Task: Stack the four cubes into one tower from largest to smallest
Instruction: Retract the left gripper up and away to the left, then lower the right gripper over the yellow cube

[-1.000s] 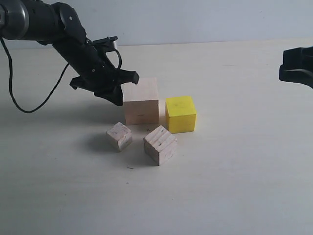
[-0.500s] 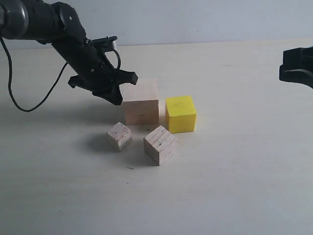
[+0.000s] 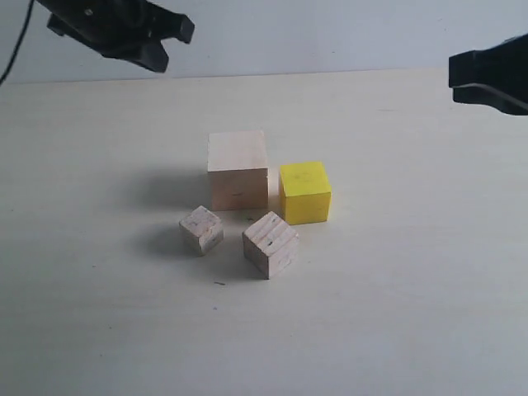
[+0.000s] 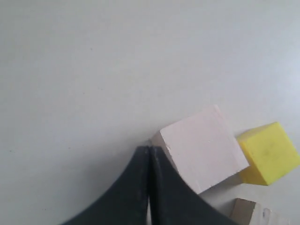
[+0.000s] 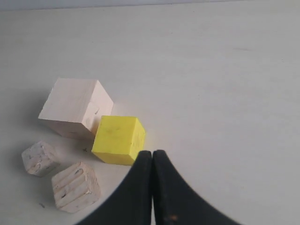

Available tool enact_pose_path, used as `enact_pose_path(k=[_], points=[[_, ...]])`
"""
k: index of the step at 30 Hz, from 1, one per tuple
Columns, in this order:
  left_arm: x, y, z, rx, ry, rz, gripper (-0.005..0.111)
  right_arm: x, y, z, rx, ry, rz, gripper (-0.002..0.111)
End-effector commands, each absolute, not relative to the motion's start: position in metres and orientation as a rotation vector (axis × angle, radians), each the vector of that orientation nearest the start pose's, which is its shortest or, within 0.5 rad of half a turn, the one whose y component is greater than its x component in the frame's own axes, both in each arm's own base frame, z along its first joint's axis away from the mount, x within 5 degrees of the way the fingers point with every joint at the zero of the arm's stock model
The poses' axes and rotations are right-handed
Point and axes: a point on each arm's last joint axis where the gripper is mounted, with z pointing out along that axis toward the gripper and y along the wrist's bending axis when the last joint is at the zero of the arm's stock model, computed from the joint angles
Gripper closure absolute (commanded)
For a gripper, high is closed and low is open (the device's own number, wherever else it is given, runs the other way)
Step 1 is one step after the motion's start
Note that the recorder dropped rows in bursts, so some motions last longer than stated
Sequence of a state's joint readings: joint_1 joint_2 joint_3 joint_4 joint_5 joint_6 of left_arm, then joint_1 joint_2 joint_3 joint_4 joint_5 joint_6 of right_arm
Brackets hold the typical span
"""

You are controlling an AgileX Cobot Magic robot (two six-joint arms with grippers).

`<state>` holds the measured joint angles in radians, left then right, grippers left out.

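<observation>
Left claw: its fingers are pressed together with nothing between them. We see it hanging high at the upper left of the exterior view, well apart from the cubes.
Right claw: its fingers are also pressed together and hold nothing. It hangs at the right edge of the exterior view, well clear of the group.
Large pale cube: it sits flat on the counter, farthest back of the four.
Yellow cube: it sits on the counter just beside the large pale cube, on its right. We think a thin gap parts them, though the views leave that unsure.
Smallest cube: it lies in front of the large pale cube, toward the left, turned corner-on and touching nothing else.
Grained cube: it lies nearest the camera, in front of the gap between the pale and yellow ones. It is turned at an angle, near the smallest cube but apart from it.
Tower: we see it not yet begun. All four cubes rest on the counter and none sits on another.
</observation>
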<state>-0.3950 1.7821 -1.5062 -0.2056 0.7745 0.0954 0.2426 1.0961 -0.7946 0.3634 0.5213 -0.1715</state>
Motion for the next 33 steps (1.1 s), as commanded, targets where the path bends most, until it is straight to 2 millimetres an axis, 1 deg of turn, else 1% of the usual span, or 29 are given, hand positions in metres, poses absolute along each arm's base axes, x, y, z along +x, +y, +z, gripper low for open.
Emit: enact_pose_path(k=[1,5,7,8,10,14,16,19,25,29,31,33], points=[[0.331,-0.155,0.324,0.491,2.380,-0.365,0.107,0.245,0.078,0.295,-0.275,2.340,0.375,0.108],[0.297,-0.141,0.342,0.471,2.295,-0.375,0.107,0.276,0.087,0.276,-0.277,2.435,0.378,0.108],[0.283,-0.134,0.347,0.463,2.264,-0.378,0.107,0.286,0.090,0.267,-0.280,2.485,0.387,0.108],[0.273,-0.130,0.350,0.459,2.245,-0.380,0.107,0.291,0.093,0.263,-0.265,2.510,0.413,0.108],[0.258,-0.123,0.353,0.453,2.229,-0.387,0.107,0.296,0.101,0.254,-0.274,2.546,0.453,0.108],[0.232,-0.113,0.351,0.442,2.216,-0.401,0.107,0.295,0.131,0.243,-0.439,2.534,0.457,0.108],[0.223,-0.109,0.348,0.440,2.213,-0.401,0.107,0.293,0.144,0.242,-0.509,2.491,0.435,0.108],[0.213,-0.104,0.342,0.438,2.218,-0.401,0.107,0.291,0.151,0.244,-0.546,2.455,0.418,0.108],[0.197,-0.097,0.328,0.436,2.248,-0.399,0.107,0.293,0.150,0.245,-0.550,2.453,0.390,0.108],[0.194,-0.097,0.319,0.435,2.276,-0.402,0.107,0.294,0.150,0.246,-0.545,2.439,0.387,0.108],[0.193,-0.097,0.318,0.425,2.290,-0.422,0.107,0.295,0.150,0.245,-0.542,2.436,0.385,0.106],[0.193,-0.098,0.318,0.415,2.293,-0.439,0.107,0.296,0.151,0.242,-0.543,2.444,0.383,0.100]])
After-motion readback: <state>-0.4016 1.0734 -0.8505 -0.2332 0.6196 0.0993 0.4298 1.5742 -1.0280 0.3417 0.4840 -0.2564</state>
